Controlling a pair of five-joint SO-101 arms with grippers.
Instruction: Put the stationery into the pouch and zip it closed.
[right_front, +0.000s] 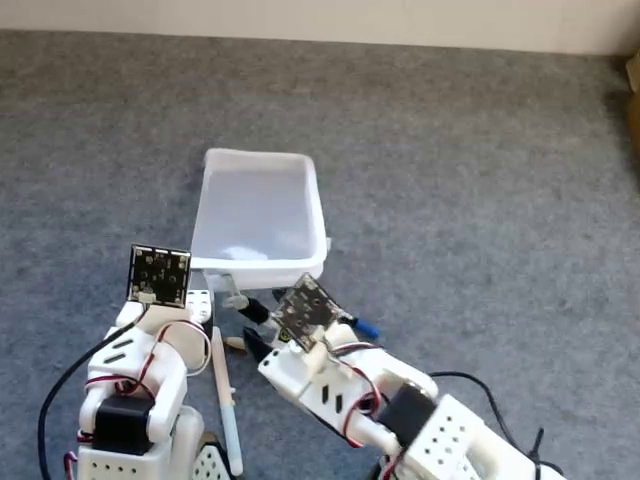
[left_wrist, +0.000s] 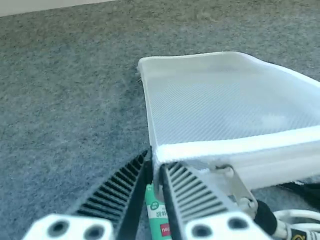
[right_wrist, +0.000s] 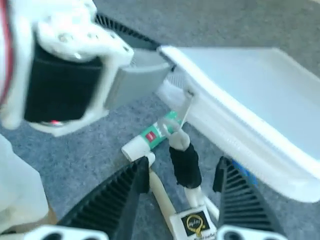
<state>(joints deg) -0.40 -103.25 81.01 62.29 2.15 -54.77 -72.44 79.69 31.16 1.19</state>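
Left gripper (left_wrist: 155, 164) pinching pouch (left_wrist: 225, 100) rim, right gripper (right_wrist: 183, 171) open astride zip pull (right_wrist: 186, 159)

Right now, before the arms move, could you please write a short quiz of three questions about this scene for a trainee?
1. True or false: the left hand is shut on the edge of the pouch.
2. The right hand is: A) open around the zipper pull; B) shut on a pen; C) inside the pouch.
3. Fill in: the green glue stick lies ___ the pouch, on the carpet.
Key: 1 true; 2 A; 3 outside.
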